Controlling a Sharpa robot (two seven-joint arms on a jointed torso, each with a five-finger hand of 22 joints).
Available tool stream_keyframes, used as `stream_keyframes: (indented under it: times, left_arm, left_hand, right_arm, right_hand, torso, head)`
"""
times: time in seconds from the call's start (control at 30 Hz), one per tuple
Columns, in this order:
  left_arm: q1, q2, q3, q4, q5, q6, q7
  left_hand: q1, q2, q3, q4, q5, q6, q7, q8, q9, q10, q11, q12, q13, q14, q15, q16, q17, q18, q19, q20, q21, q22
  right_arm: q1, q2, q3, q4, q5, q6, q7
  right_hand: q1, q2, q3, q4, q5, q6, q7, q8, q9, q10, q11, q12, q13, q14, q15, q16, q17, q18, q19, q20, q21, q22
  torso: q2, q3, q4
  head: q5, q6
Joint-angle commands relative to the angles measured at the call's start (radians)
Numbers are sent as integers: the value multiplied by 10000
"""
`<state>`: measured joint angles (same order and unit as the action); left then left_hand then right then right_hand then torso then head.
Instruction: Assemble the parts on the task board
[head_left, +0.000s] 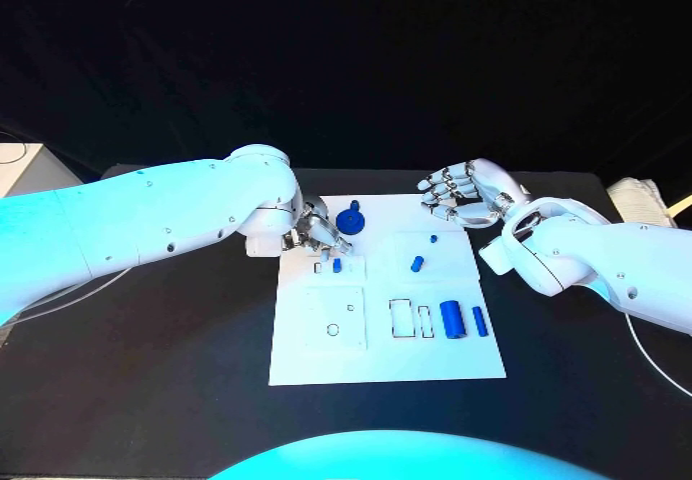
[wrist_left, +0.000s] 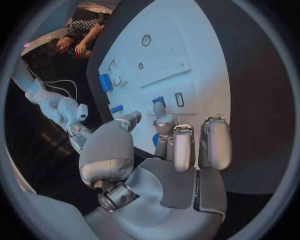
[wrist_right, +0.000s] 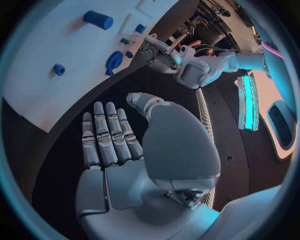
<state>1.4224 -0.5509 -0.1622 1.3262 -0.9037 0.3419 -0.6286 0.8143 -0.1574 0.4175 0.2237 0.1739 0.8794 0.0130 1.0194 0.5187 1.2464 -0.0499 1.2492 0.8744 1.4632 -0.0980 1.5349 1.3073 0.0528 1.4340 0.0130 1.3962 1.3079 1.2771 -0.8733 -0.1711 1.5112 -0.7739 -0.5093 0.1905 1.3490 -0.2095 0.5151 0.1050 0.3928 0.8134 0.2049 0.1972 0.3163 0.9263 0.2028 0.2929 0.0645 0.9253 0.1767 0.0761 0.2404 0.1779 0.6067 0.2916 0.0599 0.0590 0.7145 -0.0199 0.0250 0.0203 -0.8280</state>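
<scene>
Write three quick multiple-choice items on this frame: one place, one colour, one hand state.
1. Where does the big cylinder lie?
A. On the task board, near right, beside the slim cylinder
B. On the board's far left corner
C. Off the board

2. What colour are the parts?
A. Grey
B. Blue
C. Red

3. What is the right hand doing?
A. Gripping the big cylinder
B. Pinching a small part
C. Holding nothing, fingers apart

Key:
1 A: the head view shows it beside the slim one.
2 B: every loose piece is blue.
3 C: the right wrist view shows a bare palm and spread fingers.
</scene>
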Motion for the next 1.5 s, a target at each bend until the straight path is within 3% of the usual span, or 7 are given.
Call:
stream_keyframes:
  times: [0.03, 0.17, 0.23, 0.4, 0.6, 1.07, 1.5]
  left_arm:
    - [4, -233, 163, 217, 851, -402, 98]
    - [-1, -705, 453, 518, 1345, -807, 239]
    - [-2, -1010, 600, 645, 1555, -1102, 398]
    - [4, -1630, 874, 733, 1825, -1826, 843]
    - [13, -1971, 1022, 511, 1753, -2407, 1268]
    - [22, -954, 1035, -1136, 256, -2572, 1655]
    - [-13, 410, 629, -2928, 527, -982, 1599]
  left_hand:
    - [278, -14, -127, 48, -23, -152, 40, -64, 30, -198, 38, -146, -221, 852, -11, -96, 1903, 75, -164, 13, -176, 765]
    - [1042, 5, -255, 144, 92, -651, 241, -171, 70, -1047, 224, -707, -1210, 658, 144, -453, 1383, 245, -658, 119, -808, 199]
    - [1965, 239, 11, -42, 198, -1256, 531, -496, -51, -2415, 484, -1716, -2866, 298, 363, -1058, 553, 399, -1153, 287, -1456, -362]
    - [3258, 351, 1075, -528, 216, -1945, 970, -1313, -606, -3274, 877, -2308, -3292, -428, 730, -2124, -840, 693, -2082, 621, -2746, -1454]
    - [3251, 138, 1189, -456, 174, -2208, 1190, -1818, -1000, -3346, 1071, -2434, -3500, -587, 884, -2368, -1200, 779, -2280, 765, -3156, -1802]
    - [2753, -195, 330, 453, 145, -2282, 1393, -2055, -1292, -3298, 1255, -2311, -3658, -435, 1043, -2185, -1071, 747, -2043, 906, -3099, -1765]
    - [2737, -100, -131, 664, 111, -2425, 1286, -2326, -1496, -3352, 1174, -2243, -3710, -439, 986, -2083, -993, 734, -2012, 879, -3062, -1720]
  right_arm:
    - [-17, 26, 4, -43, -36, 150, 127]
    - [-37, 36, 4, -106, -18, 147, 158]
    - [-49, 31, 4, -146, -6, 137, 187]
    - [-66, 18, 4, -239, 20, 122, 252]
    - [-88, 17, 4, -324, 33, 112, 347]
    - [-119, 118, 4, -412, -35, 50, 436]
    - [-121, 196, 6, -313, -63, -64, 486]
  right_hand:
    - [-88, -36, 45, 3, -10, 73, 584, -49, -11, 77, 10, -63, -11, -37, 48, -32, -14, -59, -69, 0, -30, -14]
    - [-97, -39, 49, 2, -15, 73, 585, -50, -12, 77, 11, -64, -11, -38, 49, -32, -17, -60, -66, 0, -30, -14]
    - [-96, -39, 55, -3, -19, 72, 584, -50, -12, 78, 10, -65, -11, -38, 49, -32, -19, -60, -35, 0, -27, -11]
    - [-57, -30, 156, -88, -55, 88, 550, -45, -13, 99, -14, -70, -10, -1, 32, -8, -35, -46, 83, -4, 0, 4]
    - [-90, -24, 388, -224, -104, 199, 462, 6, -1, 242, -89, -74, -12, 165, -44, 76, -63, 27, 1124, -16, 191, 118]
    - [-149, -38, 487, -281, -115, 221, 453, 10, -2, 289, -106, -106, -16, 298, -80, 143, -65, 46, 1474, -31, 276, 148]
    - [-156, -37, 499, -285, -105, 216, 459, 6, -3, 282, -103, -117, -18, 301, -79, 144, -67, 43, 1481, -31, 275, 146]
  torso:
    - [-8, -1, -5]
    - [-10, -8, -9]
    - [-19, -12, -4]
    - [-19, -15, 17]
    - [-5, -40, 15]
    - [38, -74, 4]
    - [166, -161, -70]
  head:
    - [-15, 65]
    - [-14, 202]
    - [-6, 276]
    - [22, 456]
    - [100, 714]
    - [244, 877]
    - [300, 897]
